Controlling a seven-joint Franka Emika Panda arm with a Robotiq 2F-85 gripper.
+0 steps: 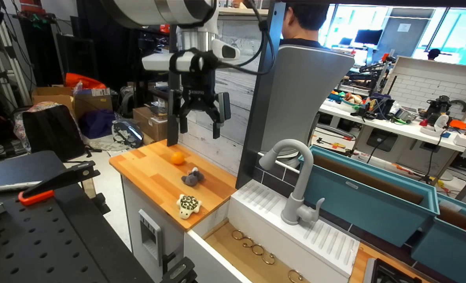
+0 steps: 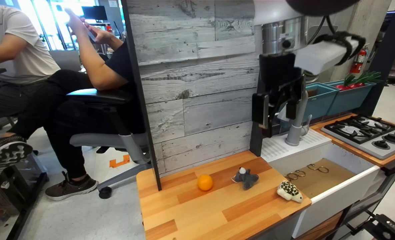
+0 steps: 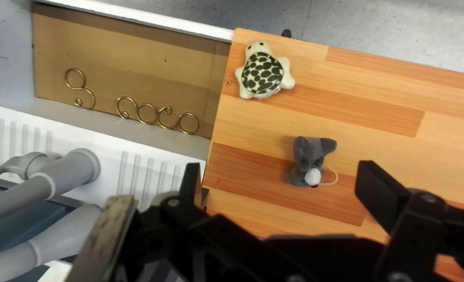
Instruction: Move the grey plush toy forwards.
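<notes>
The grey plush toy (image 1: pixel 192 179) is a small dark grey mouse with a white snout and a thin pale tail. It lies on the wooden counter (image 1: pixel 154 173) between an orange item and a turtle toy. It also shows in an exterior view (image 2: pixel 248 180) and in the wrist view (image 3: pixel 309 154). My gripper (image 1: pixel 199 129) is open and empty, well above the counter. In the wrist view the toy appears between the two spread fingertips (image 3: pixel 280 176), but below them and apart from them. The gripper also shows in an exterior view (image 2: pixel 278 124).
The orange item (image 2: pixel 205 182) and the speckled turtle toy (image 2: pixel 289 191) flank the grey toy. A wood-patterned wall (image 2: pixel 200 83) rises behind the counter. Beside the counter are a white sink (image 1: pixel 217 255) holding gold rings, a grey faucet (image 1: pixel 301 177) and a stove (image 2: pixel 367 133).
</notes>
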